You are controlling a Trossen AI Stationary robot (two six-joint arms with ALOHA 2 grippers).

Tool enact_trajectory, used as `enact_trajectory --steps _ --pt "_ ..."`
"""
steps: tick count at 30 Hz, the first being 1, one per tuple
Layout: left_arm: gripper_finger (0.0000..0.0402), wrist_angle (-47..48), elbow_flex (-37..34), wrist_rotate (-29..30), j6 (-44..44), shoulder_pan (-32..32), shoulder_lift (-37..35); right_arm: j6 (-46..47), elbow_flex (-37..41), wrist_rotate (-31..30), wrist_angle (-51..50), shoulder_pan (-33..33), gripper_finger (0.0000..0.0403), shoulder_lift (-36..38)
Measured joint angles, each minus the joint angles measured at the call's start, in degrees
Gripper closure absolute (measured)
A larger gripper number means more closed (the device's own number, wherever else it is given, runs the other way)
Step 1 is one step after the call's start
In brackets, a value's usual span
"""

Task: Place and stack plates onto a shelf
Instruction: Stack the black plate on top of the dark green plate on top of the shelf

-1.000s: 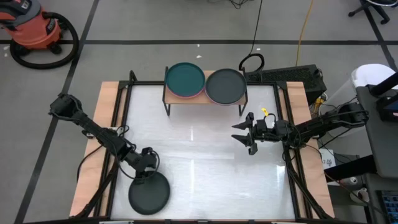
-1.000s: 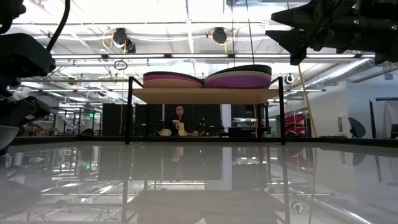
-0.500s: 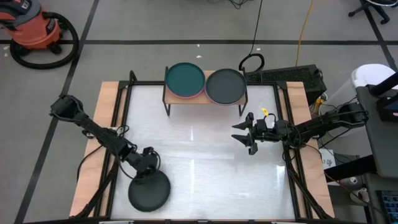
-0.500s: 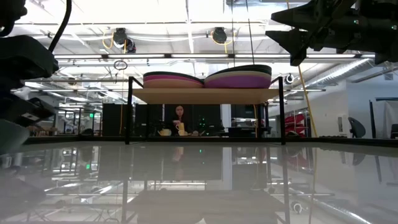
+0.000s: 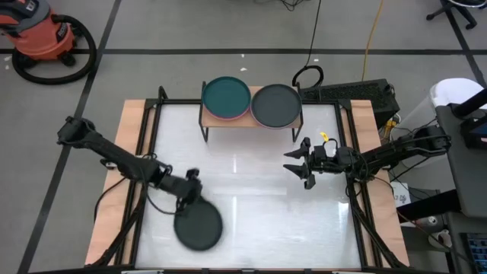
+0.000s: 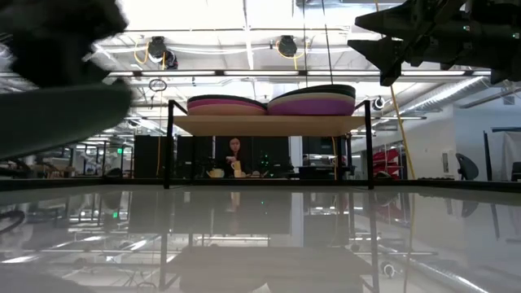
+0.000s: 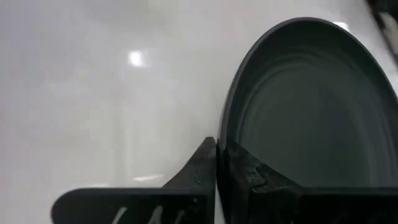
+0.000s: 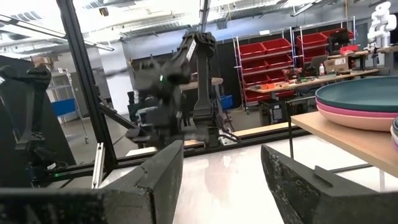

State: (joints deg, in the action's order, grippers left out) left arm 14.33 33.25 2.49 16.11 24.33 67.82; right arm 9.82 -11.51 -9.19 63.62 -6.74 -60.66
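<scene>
Plate (image 5: 198, 227), dark, near table's (image 5: 251, 183) front-left edge | left gripper (image 5: 189, 185) pinches its rim | shelf (image 5: 207, 116) at far edge, beyond gripper, two stacks on top | right gripper (image 5: 295, 169) spread, idle, right side.

Glossy white tabletop (image 5: 251, 190); matt wooden shelf (image 6: 269, 124).
</scene>
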Motion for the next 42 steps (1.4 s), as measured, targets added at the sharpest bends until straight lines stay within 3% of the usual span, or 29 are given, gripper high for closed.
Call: enact_trajectory --steps 7,13,20,23,27,33,42 --pt "0.0391 14.8 16.0 9.7 -11.3 -12.4 -0.4 0.0 0.0 0.0 0.0 0.0 0.0206 0.0" --pt "0.0391 17.9 27.4 10.1 -19.9 -27.9 -0.4 0.0 0.0 0.0 -0.2 0.0 0.0206 0.0" --pt "0.0391 15.7 39.3 9.0 -20.5 -48.8 0.9 -0.5 0.0 -0.2 -0.2 0.0 0.0206 0.0" --pt "0.0391 15.8 42.4 5.2 -18.2 -57.5 3.8 -1.5 0.0 -1.6 0.0 0.0 0.0206 0.0" --pt "0.0391 16.0 46.0 -4.3 -14.0 -66.5 10.1 -1.7 0.0 -3.3 0.0 0.0 0.0206 0.0" --pt "0.0391 18.6 51.0 -13.5 -9.4 -73.3 18.6 -1.6 0.0 -4.3 0.0 0.0 0.0206 0.0" --pt "0.0382 22.8 51.7 -14.3 -9.6 -75.3 21.5 -1.6 0.0 -4.3 -0.1 0.0 0.0206 0.0"
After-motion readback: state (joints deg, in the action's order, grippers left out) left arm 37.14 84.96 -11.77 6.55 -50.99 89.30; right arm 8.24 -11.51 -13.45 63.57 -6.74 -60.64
